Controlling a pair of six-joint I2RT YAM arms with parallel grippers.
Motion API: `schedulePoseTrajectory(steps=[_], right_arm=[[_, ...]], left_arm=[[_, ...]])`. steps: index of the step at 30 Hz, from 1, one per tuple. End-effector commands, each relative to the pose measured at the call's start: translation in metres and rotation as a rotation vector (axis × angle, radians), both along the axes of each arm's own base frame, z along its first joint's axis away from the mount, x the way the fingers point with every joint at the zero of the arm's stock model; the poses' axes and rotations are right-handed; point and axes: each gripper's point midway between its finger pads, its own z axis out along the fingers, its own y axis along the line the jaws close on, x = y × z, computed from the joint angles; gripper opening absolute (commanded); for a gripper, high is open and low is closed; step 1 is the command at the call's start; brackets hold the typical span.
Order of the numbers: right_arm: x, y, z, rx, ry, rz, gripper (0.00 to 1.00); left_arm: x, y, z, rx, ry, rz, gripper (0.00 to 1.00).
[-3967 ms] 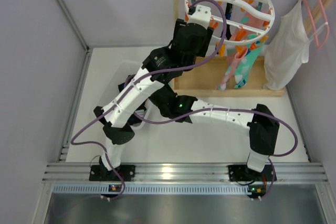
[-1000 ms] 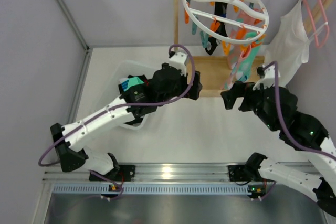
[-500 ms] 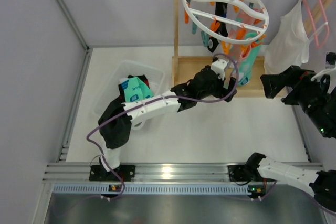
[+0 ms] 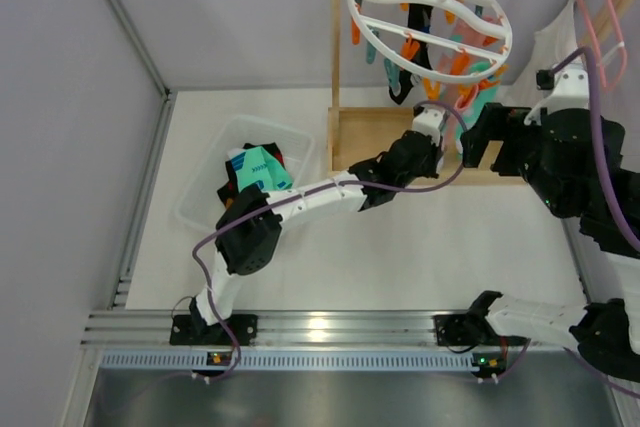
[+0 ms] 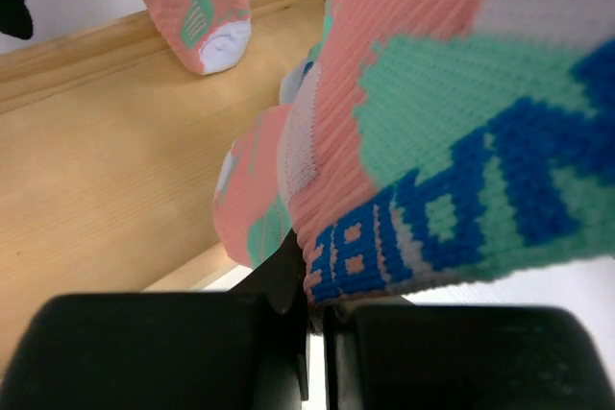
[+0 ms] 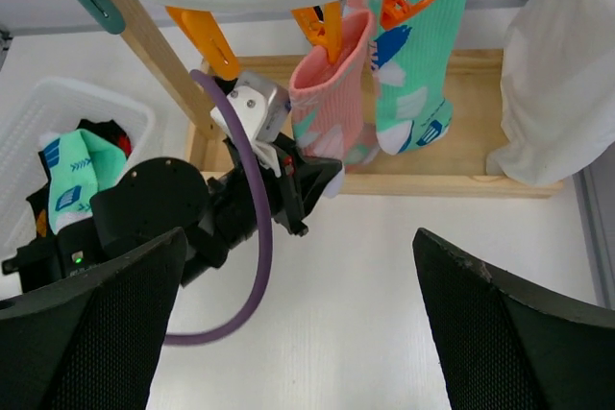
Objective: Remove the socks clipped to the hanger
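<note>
- Left gripper (image 5: 315, 333) is pinched shut on the toe of a pink sock (image 5: 384, 74), its arm stretched long and low from the base toward the rack.
- Straight above it hangs the hanger (image 4: 430, 7), with four socks clipped on: two pink ones, a teal sock (image 6: 413, 64) just beside them and a black sock (image 4: 402, 87) farther left.
- Right gripper (image 4: 478, 137) hangs close to the right, jaws spread wide, holding nothing.
- Half a second ago the left jaws stood open below the sock; the right arm was farther right.
</note>
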Motion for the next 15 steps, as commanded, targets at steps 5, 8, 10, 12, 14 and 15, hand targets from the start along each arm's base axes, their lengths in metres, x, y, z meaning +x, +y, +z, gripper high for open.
schedulePoseTrajectory(steps=[5,8,10,12,14,15], right_arm=[[0.041,0.025,0.027,0.115,-0.055,0.047,0.97],[0.056,0.029,0.033,0.138,-0.074,0.081,0.96],[0.064,0.027,0.033,0.133,-0.073,0.075,0.93],[0.079,0.028,0.031,0.114,-0.052,0.068,0.89],[0.094,0.035,0.024,0.097,-0.025,0.072,0.79],[0.098,0.034,0.028,0.094,-0.034,0.063,0.76]], left_arm=[[-0.029,0.029,0.07,-0.142,-0.052,0.077,0.0],[-0.036,0.041,0.073,-0.143,-0.047,0.076,0.0],[-0.038,0.047,0.074,-0.142,-0.047,0.084,0.0],[-0.038,0.056,0.073,-0.138,-0.046,0.11,0.0],[-0.039,0.062,0.077,-0.132,-0.06,0.122,0.0],[-0.04,0.064,0.078,-0.117,-0.068,0.128,0.0]])
